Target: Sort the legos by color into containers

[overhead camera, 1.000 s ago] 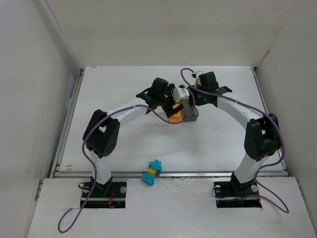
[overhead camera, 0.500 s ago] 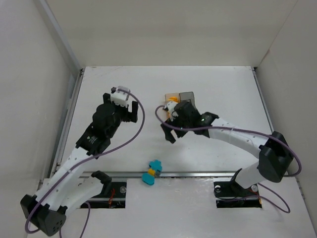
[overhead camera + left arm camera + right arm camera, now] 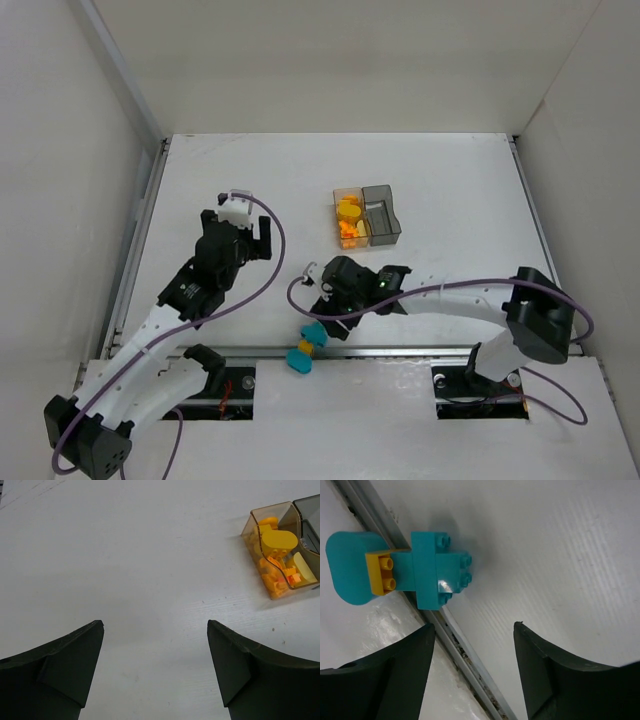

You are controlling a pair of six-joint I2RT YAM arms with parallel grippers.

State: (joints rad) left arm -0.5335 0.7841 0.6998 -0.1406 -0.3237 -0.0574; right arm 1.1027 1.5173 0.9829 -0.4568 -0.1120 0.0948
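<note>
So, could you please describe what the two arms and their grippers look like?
Both the left arm and the right arm have white links and bulky black joints, and each trails a loose purple cable. The left gripper and right gripper have plain, dark, wedge-shaped fingers. A white block sits on the left wrist. A small white marking shows on the left arm.

Teal lego cluster point(image 3: 427, 572) with yellow brick point(image 3: 382, 573) straddles metal rail point(image 3: 445, 630).

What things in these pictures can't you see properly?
- Grey bin: cut off by the right edge in the left wrist view; too small from the top to see inside.
- Orange bin: pieces lie piled, so lower ones are hidden and uncountable.
- Teal legos and yellow brick: right wrist view cannot show whether they are clicked together.
</note>
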